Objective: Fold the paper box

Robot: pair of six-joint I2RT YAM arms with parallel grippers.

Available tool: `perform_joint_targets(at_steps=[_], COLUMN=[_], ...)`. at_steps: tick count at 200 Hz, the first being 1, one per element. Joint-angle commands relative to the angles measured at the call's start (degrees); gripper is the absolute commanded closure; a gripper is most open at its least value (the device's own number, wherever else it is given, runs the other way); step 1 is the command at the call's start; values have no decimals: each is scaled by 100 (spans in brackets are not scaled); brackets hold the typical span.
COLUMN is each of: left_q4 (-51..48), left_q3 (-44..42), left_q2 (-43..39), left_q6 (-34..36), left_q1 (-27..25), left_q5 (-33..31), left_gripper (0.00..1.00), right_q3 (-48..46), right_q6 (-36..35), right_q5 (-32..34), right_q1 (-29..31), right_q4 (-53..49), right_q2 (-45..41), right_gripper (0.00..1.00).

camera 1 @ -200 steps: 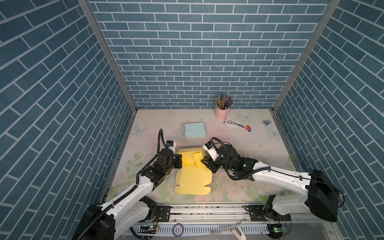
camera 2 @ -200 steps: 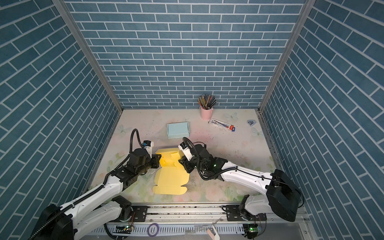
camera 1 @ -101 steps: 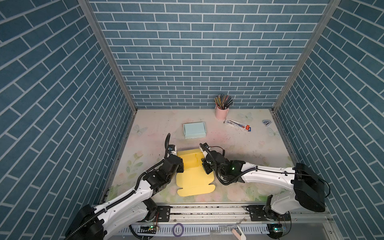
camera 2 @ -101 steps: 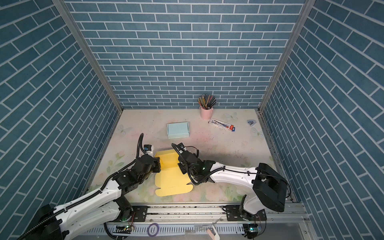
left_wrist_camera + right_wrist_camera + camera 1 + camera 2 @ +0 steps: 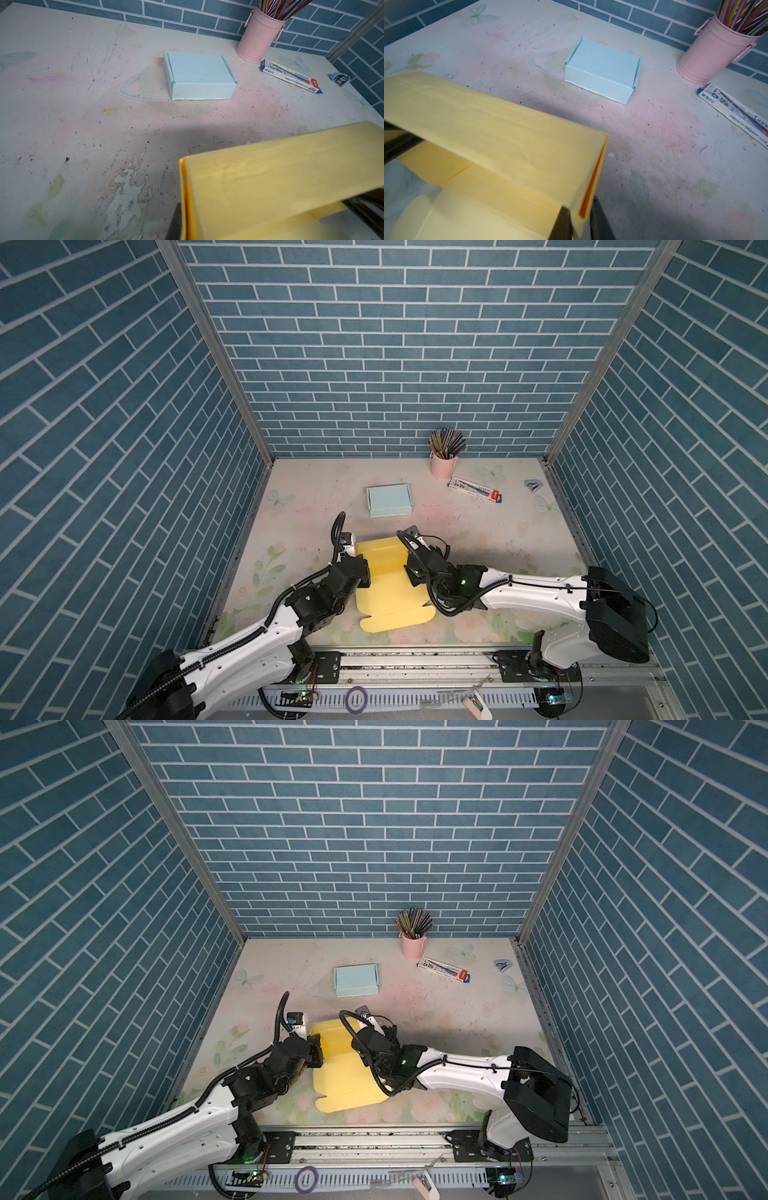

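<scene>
Folding is roughly midway by our judgement: the paper box (image 5: pixel 386 585) sits at the near centre of the table (image 5: pixel 498 531), its far wall (image 5: pixel 380 545) raised and its near panel (image 5: pixel 395 612) lying flat. We find the left gripper (image 5: pixel 365 572) clamped on the left side wall (image 5: pixel 182 197) and the right gripper (image 5: pixel 581 220) pinching the right side wall (image 5: pixel 591 180); we judge that locking the sides and closing the lid remain.

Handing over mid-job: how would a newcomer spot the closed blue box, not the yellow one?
Find the pink metal pencil cup by the back wall. Left of it, nearer the front on the floral tabletop, lies the pale blue closed cardboard box. Unlike the half-open yellow cardboard box farther forward, it is shut and stands alone.
</scene>
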Motion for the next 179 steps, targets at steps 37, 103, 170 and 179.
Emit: perform_joint_targets(at_steps=[37,103,170,179], left_q4=[251,282,223,219], left_q3=[112,-2,-27,-28], left_q2=[-135,-337,-472,-479], left_q6=[-231,-244,-226,-217], left_q1=[-539,-605,-620,-620], left_q5=[-198,-310,-402,-407], left_gripper=[97,97,97,97], right_q3=[142,125,218,226], right_q6=[85,-24,-182,-207], right_q5=[1033,1273,1385,1391], right_q1=[233,282,280,280], right_q4=[-4,129,120,120], right_q2=[349,469,751,787], right_gripper=[78,76,84,89])
